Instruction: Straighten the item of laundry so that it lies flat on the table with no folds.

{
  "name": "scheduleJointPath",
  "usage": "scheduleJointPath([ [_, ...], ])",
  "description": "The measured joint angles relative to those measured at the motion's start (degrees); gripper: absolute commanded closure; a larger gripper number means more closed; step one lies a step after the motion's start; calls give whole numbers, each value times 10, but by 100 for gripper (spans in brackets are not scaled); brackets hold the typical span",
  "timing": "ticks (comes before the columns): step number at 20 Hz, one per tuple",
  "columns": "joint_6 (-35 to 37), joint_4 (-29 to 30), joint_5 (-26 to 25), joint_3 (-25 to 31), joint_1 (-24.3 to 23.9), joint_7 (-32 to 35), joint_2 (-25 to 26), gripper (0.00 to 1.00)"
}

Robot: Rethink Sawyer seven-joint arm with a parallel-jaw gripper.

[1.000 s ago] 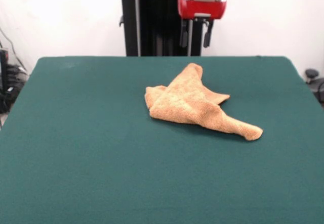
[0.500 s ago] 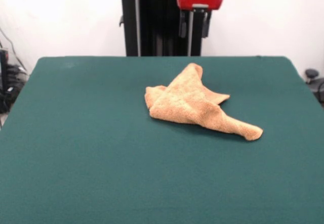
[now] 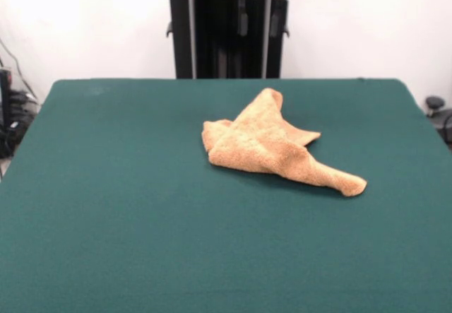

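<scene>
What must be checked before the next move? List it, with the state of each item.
1. towel lies flat, no folds: not ok, it is bunched and folded over itself.
2. towel fully on the table, away from the edges: ok.
3. gripper clear of the towel: ok, it hangs high above, not touching.
4. fingers apart and empty: ok.
5. A free corner to grasp: ok, a tail sticks out at the front view's right.
6. Which layer lies on top: cannot tell.

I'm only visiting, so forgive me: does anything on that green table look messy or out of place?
Yes: the towel lies crumpled on the table, folded over itself with corners poking out unevenly. The gripper hangs above, apart from it.
</scene>
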Motion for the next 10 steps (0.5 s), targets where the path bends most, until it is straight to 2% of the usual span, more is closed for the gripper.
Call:
scheduleJointPath([
  [10,91,-3,30,0,9,0,-55,0],
])
